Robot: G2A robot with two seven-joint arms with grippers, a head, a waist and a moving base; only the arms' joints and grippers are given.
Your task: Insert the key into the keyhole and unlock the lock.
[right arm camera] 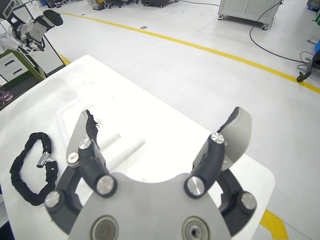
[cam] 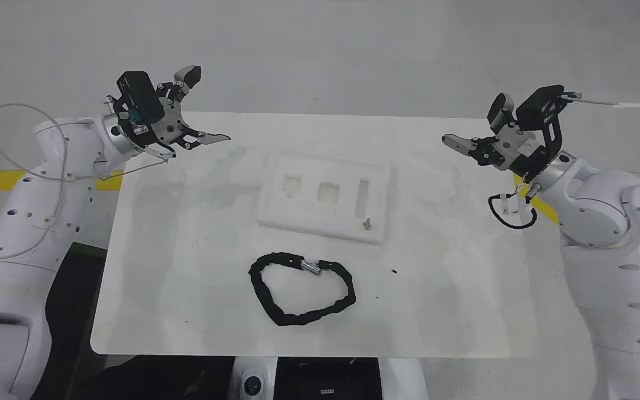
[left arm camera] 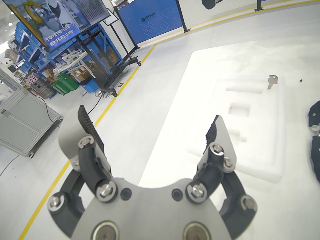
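Note:
A small silver key (cam: 368, 224) lies on the near right corner of a white foam tray (cam: 300, 205) at mid-table; in the left wrist view the key (left arm camera: 272, 81) rests on the tray's (left arm camera: 275, 136) far corner. In front of the tray a black chain lock (cam: 300, 290) lies in a loop, its silver lock cylinder (cam: 312, 267) at the top. The right wrist view has the chain (right arm camera: 27, 173) and cylinder (right arm camera: 43, 160). My left gripper (cam: 207, 107) (left arm camera: 150, 121) hangs open above the table's far left corner. My right gripper (cam: 475, 123) (right arm camera: 161, 118) hangs open above the far right edge. Both hold nothing.
The white table (cam: 450, 300) has bare surface on both sides of the tray and in front of the chain. The tray has three empty cut-outs (cam: 328, 191). A tiny dark speck (cam: 393, 269) lies right of the chain. Beyond the table edges is open floor.

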